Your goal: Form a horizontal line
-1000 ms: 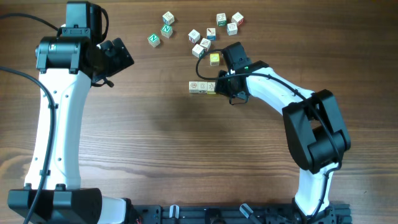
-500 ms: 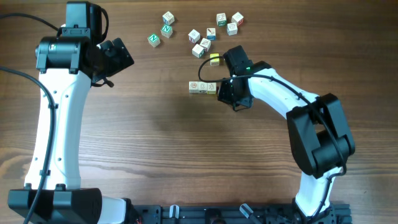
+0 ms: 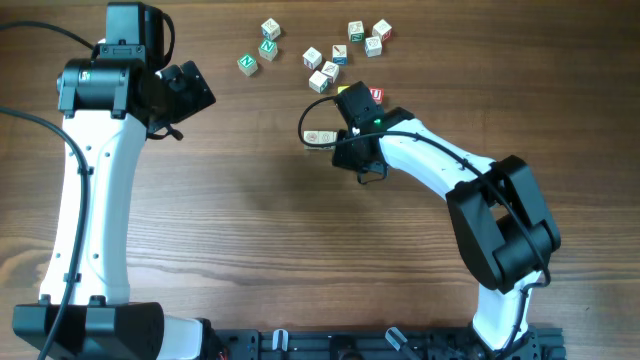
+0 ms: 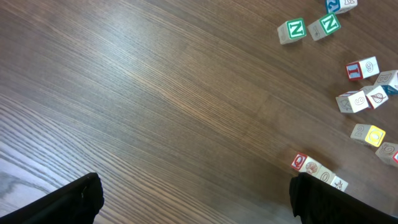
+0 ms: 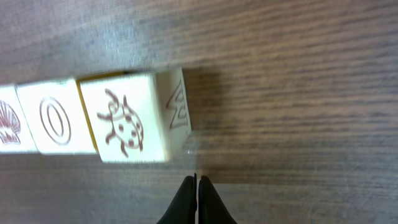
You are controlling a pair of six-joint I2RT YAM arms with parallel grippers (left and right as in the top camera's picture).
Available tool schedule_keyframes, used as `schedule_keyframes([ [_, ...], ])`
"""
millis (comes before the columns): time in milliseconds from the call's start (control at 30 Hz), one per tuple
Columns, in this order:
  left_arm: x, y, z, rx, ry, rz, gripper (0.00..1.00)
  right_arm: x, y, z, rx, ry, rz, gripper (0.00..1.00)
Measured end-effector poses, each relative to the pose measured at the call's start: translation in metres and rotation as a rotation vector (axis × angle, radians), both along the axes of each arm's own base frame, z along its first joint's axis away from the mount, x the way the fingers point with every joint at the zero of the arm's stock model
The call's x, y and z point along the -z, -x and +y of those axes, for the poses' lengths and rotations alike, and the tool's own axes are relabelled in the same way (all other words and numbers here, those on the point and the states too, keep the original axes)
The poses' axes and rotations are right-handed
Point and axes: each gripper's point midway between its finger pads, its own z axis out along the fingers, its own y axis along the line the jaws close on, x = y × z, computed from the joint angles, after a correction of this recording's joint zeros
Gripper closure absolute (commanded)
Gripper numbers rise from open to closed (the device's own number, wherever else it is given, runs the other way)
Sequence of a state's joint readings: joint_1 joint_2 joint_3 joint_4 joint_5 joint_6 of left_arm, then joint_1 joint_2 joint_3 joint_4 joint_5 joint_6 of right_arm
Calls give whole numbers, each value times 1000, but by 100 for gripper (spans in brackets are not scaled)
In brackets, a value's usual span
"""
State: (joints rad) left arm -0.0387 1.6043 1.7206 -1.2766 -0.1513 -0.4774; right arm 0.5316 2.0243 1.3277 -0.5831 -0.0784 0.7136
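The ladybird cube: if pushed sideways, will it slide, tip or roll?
The ladybird cube probably slides rather than rolls: flat faces, sitting square on the smooth table. It looks wooden, so likely stiff and light. Touching the ring cube, it may shove that cube too.

wood-grain table (image 3: 260, 230) — loose letter cubes (image 3: 319, 81) scattered near its far edge
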Motion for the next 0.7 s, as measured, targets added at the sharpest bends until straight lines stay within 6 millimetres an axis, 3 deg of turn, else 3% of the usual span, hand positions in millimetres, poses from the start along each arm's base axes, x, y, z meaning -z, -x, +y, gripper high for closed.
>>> schedule_keyframes([
  [700,0,0,0,0,0,0,0,-4,-14,1,16,0,-62,95],
])
